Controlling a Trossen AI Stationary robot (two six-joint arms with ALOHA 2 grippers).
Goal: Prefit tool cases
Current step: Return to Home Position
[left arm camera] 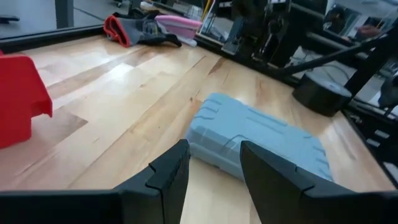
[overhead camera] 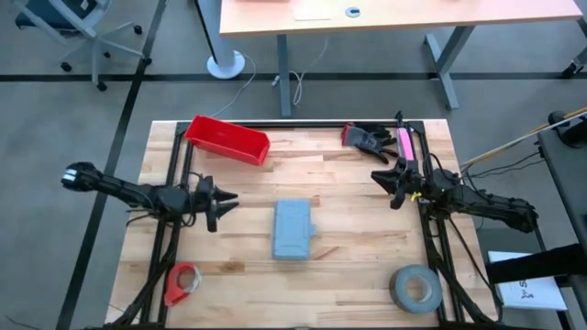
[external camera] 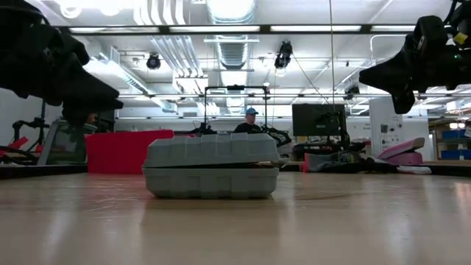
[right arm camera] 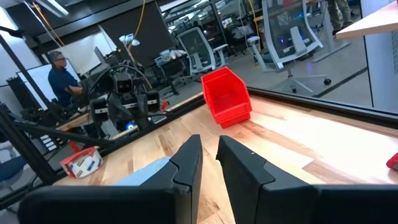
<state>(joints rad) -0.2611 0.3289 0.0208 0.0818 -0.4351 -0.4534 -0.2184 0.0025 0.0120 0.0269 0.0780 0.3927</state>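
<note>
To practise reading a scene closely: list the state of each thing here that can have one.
Grey-blue rectangular plastic tool case: lid slightly ajar, lying flat.
Red plastic bin: looks empty.
Grey tape roll: lying flat.
Left gripper: jaws open, holding nothing.
Right gripper: jaws nearly closed, holding nothing.

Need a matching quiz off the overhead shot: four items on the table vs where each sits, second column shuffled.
Things:
1. tool case
2. red bin
3. grey tape roll
4. gloves

Places, as seen in the high view:
A. lower right corner of the table
B. middle of the table, between the two arms, lid slightly ajar
C. upper edge, right side
D. upper left corner

Pairs: 1-B, 2-D, 3-A, 4-C
</note>
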